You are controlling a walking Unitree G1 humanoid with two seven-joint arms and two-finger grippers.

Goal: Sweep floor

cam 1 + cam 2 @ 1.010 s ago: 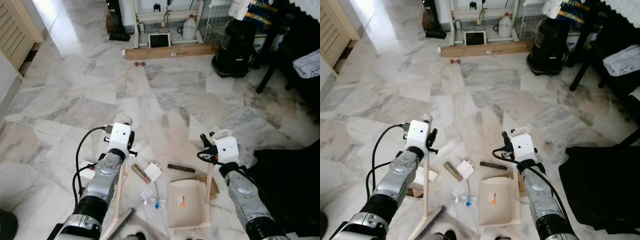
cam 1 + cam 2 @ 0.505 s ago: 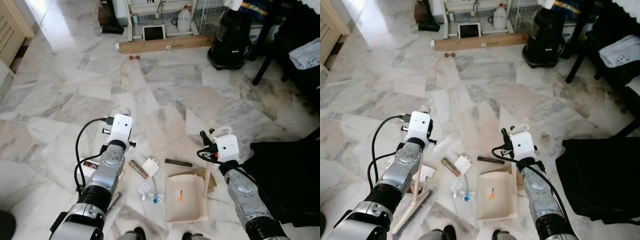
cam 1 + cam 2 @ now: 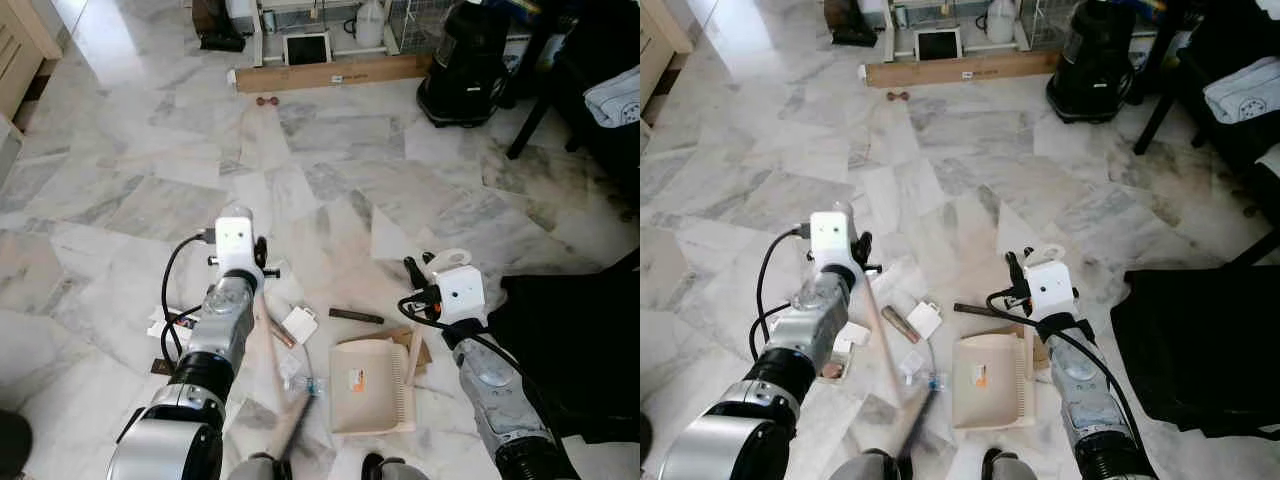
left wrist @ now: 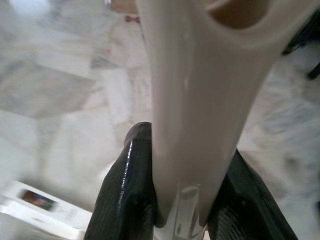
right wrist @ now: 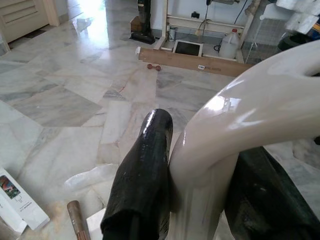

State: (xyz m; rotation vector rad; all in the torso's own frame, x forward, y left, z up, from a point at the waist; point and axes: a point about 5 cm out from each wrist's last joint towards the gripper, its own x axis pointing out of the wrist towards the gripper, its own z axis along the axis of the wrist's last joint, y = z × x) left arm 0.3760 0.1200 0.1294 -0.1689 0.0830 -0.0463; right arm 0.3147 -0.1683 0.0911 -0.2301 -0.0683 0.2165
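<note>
Broom head (image 3: 292,432) motion-blurred, its bristles indistinct. Black cloth (image 3: 590,350) cut off at the right edge. Small litter (image 3: 300,383) beside the dustpan (image 3: 372,385) too small to identify.

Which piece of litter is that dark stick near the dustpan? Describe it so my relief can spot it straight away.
Start at the cream dustpan that the right tool holds by its upright handle, on the marble floor in front of the robot. Just beyond the pan's far edge lies the dark stick, flat on the floor. It is thin, straight and nearly black, unlike the fatter tan tube and the white card to its left.
</note>
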